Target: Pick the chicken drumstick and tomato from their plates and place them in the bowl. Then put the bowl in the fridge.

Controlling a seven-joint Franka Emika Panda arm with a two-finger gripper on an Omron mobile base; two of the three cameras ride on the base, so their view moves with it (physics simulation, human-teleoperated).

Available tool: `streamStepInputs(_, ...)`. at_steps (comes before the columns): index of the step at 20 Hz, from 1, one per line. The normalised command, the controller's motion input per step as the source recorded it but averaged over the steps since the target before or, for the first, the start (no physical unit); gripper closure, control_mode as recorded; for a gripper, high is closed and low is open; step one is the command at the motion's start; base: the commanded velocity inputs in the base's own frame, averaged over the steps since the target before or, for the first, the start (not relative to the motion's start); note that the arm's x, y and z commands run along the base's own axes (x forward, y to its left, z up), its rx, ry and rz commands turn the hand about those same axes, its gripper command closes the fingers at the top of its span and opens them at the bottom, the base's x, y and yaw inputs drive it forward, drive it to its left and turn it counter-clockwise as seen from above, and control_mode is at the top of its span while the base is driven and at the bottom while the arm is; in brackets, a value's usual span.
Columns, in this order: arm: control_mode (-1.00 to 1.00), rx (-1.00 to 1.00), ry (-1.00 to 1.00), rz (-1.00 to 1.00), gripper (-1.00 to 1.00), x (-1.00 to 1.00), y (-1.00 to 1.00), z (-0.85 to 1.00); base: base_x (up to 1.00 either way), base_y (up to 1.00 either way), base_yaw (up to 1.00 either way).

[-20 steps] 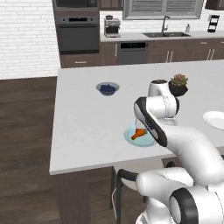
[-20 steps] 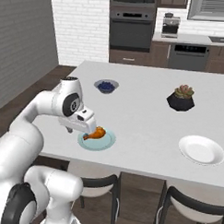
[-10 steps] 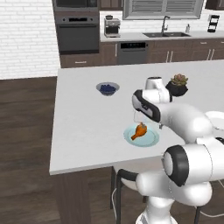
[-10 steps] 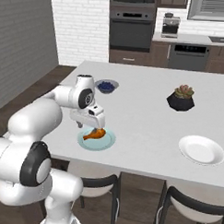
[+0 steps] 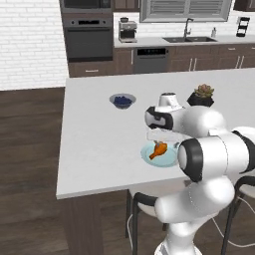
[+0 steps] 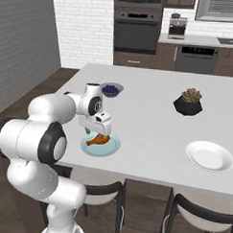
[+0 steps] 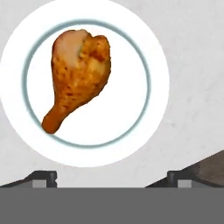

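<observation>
Here the chicken drumstick (image 7: 78, 78) lies on the pale blue plate (image 5: 159, 154), near the front edge of the white table (image 5: 94, 134). The gripper (image 7: 111, 177) hangs above the plate, finger tips spread wide apart and empty, clear of the meat.

Hand view: drumstick seen from straight above, plump end toward the top of the frame, narrow bone end pointing lower left. The plate reads almost white with a blue-grey ring inside its rim. Both finger tips (image 7: 43, 177) show at the bottom, one to each side, below the plate's rim. A dark strip of floor beyond the table edge sits at lower right.

Left base view: the hand (image 5: 162, 134) sits just above the plate's far side, with the drumstick (image 5: 158, 149) visible beneath it. Also a small grey bowl of blueberries (image 5: 122, 100) farther back, and a black plant pot (image 5: 201, 97) partly behind the arm.

Right base view: the drumstick (image 6: 98, 139) and plate (image 6: 101, 145) appear below the hand (image 6: 96, 123). This side adds the white plate (image 6: 209, 156), bare, well apart to the right, and shows the plant pot (image 6: 188, 103) whole. Blueberry bowl (image 6: 111, 90) just behind the arm.

No tomato, wooden bowl or fridge can be picked out. No readable writing or labels anywhere.
</observation>
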Motion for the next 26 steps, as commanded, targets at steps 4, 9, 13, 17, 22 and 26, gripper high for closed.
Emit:
streamStepInputs(4, -1.00, 0.00, 0.00, -0.03, -1.00, 0.34, 0.01, -0.30, 0.00, 0.00, 0.00)
streamStepInputs(9, -1.00, 0.00, 0.00, -0.01, -1.00, 0.23, 0.00, -0.35, 0.00, 0.00, 0.00)
streamStepInputs(13, -1.00, 0.00, 0.00, -0.02, -1.00, 0.24, 0.06, -0.36, 0.00, 0.00, 0.00)
streamStepInputs(17, -1.00, 0.00, 0.00, -0.01, -1.00, 0.18, 0.02, -0.37, 0.00, 0.00, 0.00)
streamStepInputs(22, -1.00, 0.00, 0.00, 0.00, -1.00, 0.27, 0.01, -0.31, 0.00, 0.00, 0.00)
streamStepInputs(26, -1.00, 0.00, 0.00, 0.00, -1.00, 0.21, 0.00, -0.34, 0.00, 0.00, 0.00)
